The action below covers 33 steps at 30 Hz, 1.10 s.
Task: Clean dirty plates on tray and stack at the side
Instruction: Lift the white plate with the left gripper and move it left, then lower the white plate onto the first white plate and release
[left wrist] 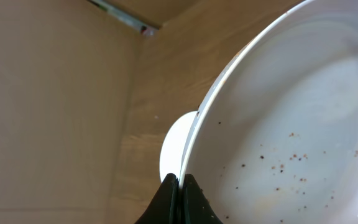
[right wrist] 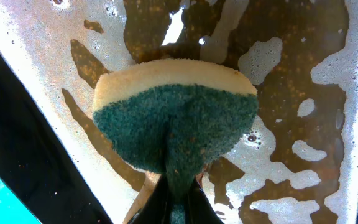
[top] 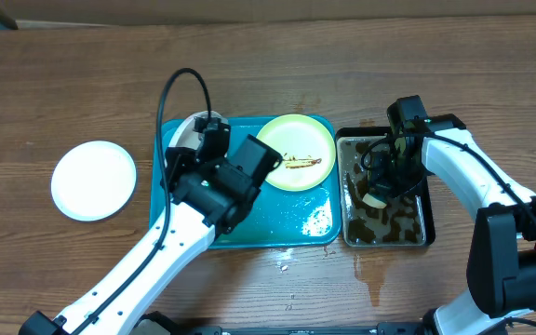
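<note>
The left gripper (left wrist: 179,185) pinches the rim of a speckled white plate (left wrist: 291,124) at the tray's (top: 287,221) left end; the right gripper (right wrist: 178,190) clamps a soft sponge (right wrist: 176,118); the yellow-green plate (top: 296,149) lies streaked on the tray; both look stiff, light and probably slick, so the rim is the hold.

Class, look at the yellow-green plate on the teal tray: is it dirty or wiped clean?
Dirty. The yellow-green plate lies flat in the teal tray, with a brown sauce streak across its middle.
</note>
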Tool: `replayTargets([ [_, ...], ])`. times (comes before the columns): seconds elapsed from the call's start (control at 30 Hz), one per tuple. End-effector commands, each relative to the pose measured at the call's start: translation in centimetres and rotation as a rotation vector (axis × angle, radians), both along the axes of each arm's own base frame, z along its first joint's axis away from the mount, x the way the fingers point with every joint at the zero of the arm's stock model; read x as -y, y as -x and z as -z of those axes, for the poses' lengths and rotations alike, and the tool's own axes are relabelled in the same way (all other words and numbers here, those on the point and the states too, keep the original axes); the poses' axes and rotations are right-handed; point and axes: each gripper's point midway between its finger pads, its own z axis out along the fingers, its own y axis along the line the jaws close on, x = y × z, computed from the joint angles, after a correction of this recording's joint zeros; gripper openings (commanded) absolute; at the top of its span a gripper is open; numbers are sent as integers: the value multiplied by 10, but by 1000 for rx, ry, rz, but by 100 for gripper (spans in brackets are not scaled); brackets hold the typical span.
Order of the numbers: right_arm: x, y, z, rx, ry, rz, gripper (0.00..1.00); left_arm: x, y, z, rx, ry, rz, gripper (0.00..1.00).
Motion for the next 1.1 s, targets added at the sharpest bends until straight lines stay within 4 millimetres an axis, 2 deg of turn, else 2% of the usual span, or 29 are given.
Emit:
replayTargets([
  [0.0, 0, -1, -7, 26, -7, -1, 4, -15, -5, 5, -1, 99, -65, 4],
  [0.13, 0, -1, -7, 26, -7, -2, 4, -36, -6, 34, -99, 299, -138, 4],
  [0.27, 0, -1, -7, 26, -7, -5, 4, -66, -2, 63, -167, 585, -255, 4],
  [0.4, 0, -1, -7, 26, -7, -5, 4, -95, 2, 75, -151, 828, -361, 4],
  [0.53, 0, -1, -7, 25, -7, -5, 4, -129, 4, 76, -70, 1014, -449, 4],
  [0.67, 0, 0, -7, 22, -7, -5, 4, -170, 14, 75, 24, 1073, -554, 4],
  [0.83, 1, 1, -7, 18, -5, -5, 4, -208, 29, 87, 94, 1105, -716, 4],
  [1.07, 1, 3, -7, 10, -4, -9, 4, -234, 33, 113, 96, 1123, -812, 4],
])
